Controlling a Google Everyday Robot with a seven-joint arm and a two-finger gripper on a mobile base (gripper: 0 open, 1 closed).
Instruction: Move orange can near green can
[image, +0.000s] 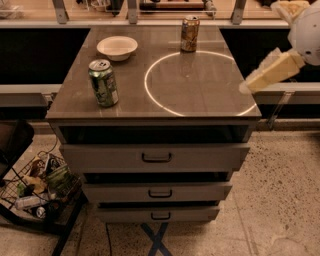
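Rightward — gripper (249, 86) well apart from orange can (190, 33)

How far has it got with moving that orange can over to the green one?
Nothing looks done: the orange can stands at the back of the cabinet, apart from the green can at front left. The claw hovers off the right edge, touching neither can. Left: grasp it, carry it, set it beside the green can.
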